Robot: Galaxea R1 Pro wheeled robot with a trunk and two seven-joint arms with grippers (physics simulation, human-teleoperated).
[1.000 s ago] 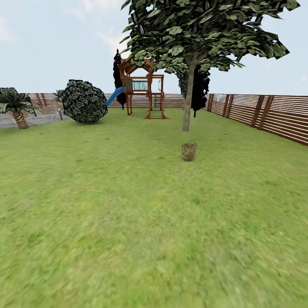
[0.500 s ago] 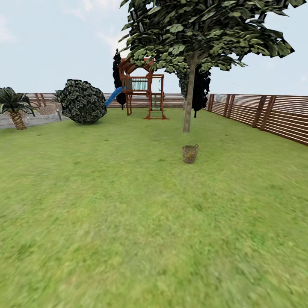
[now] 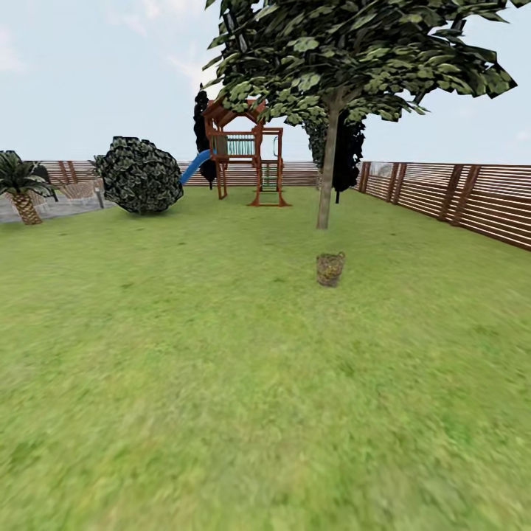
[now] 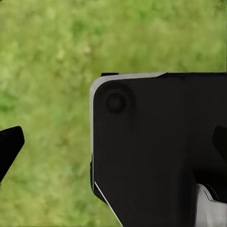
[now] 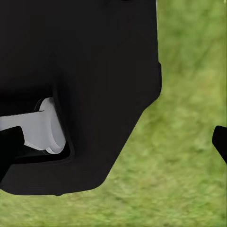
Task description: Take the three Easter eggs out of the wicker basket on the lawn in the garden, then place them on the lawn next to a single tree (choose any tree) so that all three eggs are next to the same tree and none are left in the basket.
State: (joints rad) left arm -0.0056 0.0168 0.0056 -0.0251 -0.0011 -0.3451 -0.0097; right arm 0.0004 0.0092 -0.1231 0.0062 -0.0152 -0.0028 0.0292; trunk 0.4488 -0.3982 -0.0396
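green lawn (image 3: 221, 383) covers the whole lower part of the head view, mottled and blurred toward the bottom edge, and runs back to a brown slatted fence (image 3: 472, 199) that crosses the middle of the frame and comes forward along the right side. above it, pale sky takes up the upper left. the tree (image 3: 328, 169) stands right of centre, its straight grey-brown trunk rising from the grass into speckled green-and-cream foliage across the upper right. a round dark bush (image 3: 140, 175) sits at middle left, and a wooden playset (image 3: 247, 151) with a blue slide stands between the bush and the trunk, near the back fence. a small palm (image 3: 21, 188) is at the far left edge. the wicker basket (image 3: 330, 269) stands upright on the grass just right of centre, near the foot of the tree and below it in the frame; it is too small to tell what it holds. in each wrist view a black part of the robot's body hangs over grass, with dark finger tips at the side edges: the left hand (image 4: 113, 146) and the right hand (image 5: 116, 144) both look spread wide, grasping nothing.
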